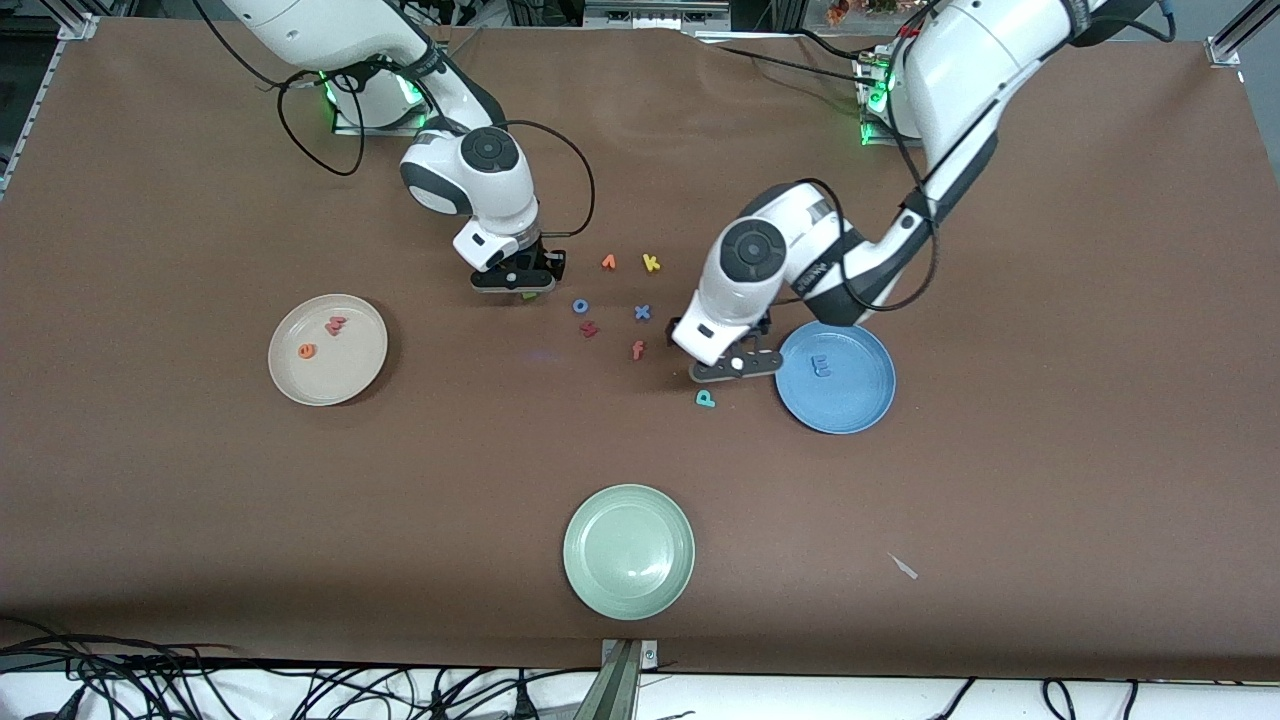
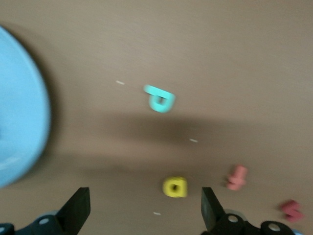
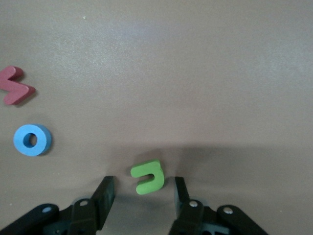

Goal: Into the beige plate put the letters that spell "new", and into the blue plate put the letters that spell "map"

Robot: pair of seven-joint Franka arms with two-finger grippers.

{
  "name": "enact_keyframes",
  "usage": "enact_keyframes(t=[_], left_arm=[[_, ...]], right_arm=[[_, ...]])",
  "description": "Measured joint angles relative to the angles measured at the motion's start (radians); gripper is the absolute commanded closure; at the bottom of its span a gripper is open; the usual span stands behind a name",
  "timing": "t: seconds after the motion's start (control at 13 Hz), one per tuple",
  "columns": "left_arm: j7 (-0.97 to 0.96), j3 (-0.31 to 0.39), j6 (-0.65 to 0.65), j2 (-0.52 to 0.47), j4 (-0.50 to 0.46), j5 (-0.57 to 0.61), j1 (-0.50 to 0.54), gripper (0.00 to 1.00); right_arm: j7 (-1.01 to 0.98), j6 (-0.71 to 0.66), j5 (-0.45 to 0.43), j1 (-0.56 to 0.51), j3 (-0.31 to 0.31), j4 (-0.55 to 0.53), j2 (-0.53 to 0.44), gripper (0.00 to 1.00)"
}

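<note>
The beige plate (image 1: 352, 372) holds the orange e (image 1: 307, 351) and the pinkish-red w (image 1: 336, 324). The green n (image 3: 148, 176) lies on the table between the fingers of my right gripper (image 3: 142, 193), which is open around it with gaps on both sides; a sliver of the n (image 1: 528, 295) shows under the right gripper (image 1: 512, 284). The blue plate (image 1: 850, 405) holds the blue m (image 1: 821, 365). Beside that plate, my left gripper (image 1: 735, 368) is moving wide open well above the table. The yellow a (image 2: 175, 187) lies loose below its fingers. The teal p (image 1: 705, 398) lies just nearer the camera.
Between the grippers lie an orange letter (image 1: 608, 262), a yellow y (image 1: 651, 263), a blue o (image 1: 581, 306), a blue x (image 1: 642, 312), a dark red letter (image 1: 590, 329) and a red-orange f (image 1: 637, 349). A pale green plate (image 1: 628, 551) sits near the front edge.
</note>
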Motion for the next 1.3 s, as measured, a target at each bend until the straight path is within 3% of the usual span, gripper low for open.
enact_keyframes(t=[0.23,0.31,0.61,0.92,1.07,1.3], left_arm=[[-0.027,0.022,0.050,0.024,-0.015,0.023,-0.046,0.02],[-0.046,0.026,0.055,0.034,-0.019,0.051,-0.047,0.03],[-0.106,0.031,0.070,0.079,-0.024,0.112,-0.047,0.14],[-0.148,0.031,0.075,0.101,-0.026,0.112,-0.063,0.26],[-0.171,0.031,0.078,0.108,-0.026,0.112,-0.079,0.35],[-0.186,0.031,0.079,0.113,-0.026,0.112,-0.094,0.51]], right_arm=[[0.000,0.008,-0.018,0.000,-0.007,0.008,-0.001,0.90],[0.000,0.009,-0.019,0.000,-0.010,0.008,-0.001,0.94],[-0.040,0.001,-0.029,-0.002,-0.044,0.018,-0.014,0.94],[-0.255,-0.123,-0.016,-0.018,-0.102,0.036,-0.104,0.94],[-0.436,-0.163,0.048,-0.020,-0.154,0.036,-0.161,0.94],[-0.842,-0.197,0.280,-0.024,-0.286,0.036,-0.235,0.93]])
